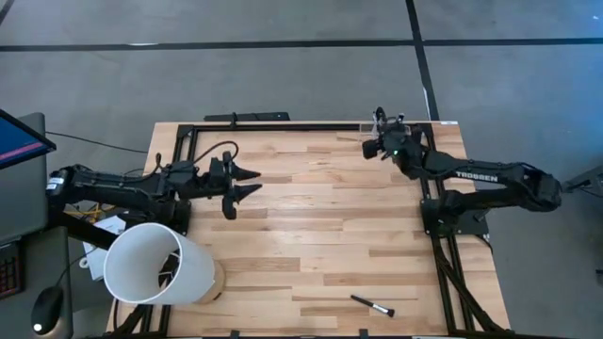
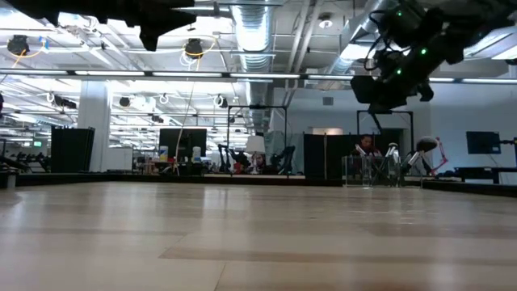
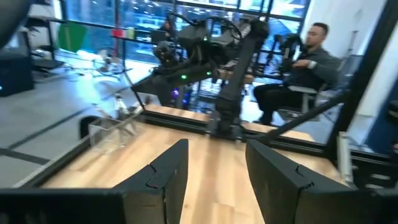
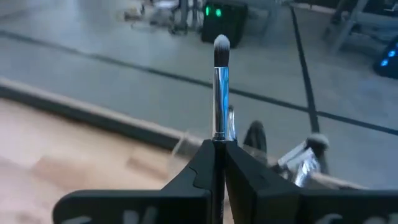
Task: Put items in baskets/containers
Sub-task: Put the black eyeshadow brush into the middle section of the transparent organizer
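Brush (image 4: 221, 87) pinched upright in right gripper (image 4: 219, 149) above clear holder (image 1: 377, 123) at far right table corner; next, lower and release; left gripper (image 1: 247, 183) spread, idle mid-left.

Grey concrete floor (image 1: 283, 24) crossed by dark lines. Open workshop hall: exposed ceiling ducts (image 2: 254, 32), strip lights (image 2: 121, 73), dark partitions (image 2: 73, 149), monitor (image 2: 483, 142). Seated person (image 3: 305, 68) on chair beyond table. Laptop screen (image 1: 19, 141) at left.
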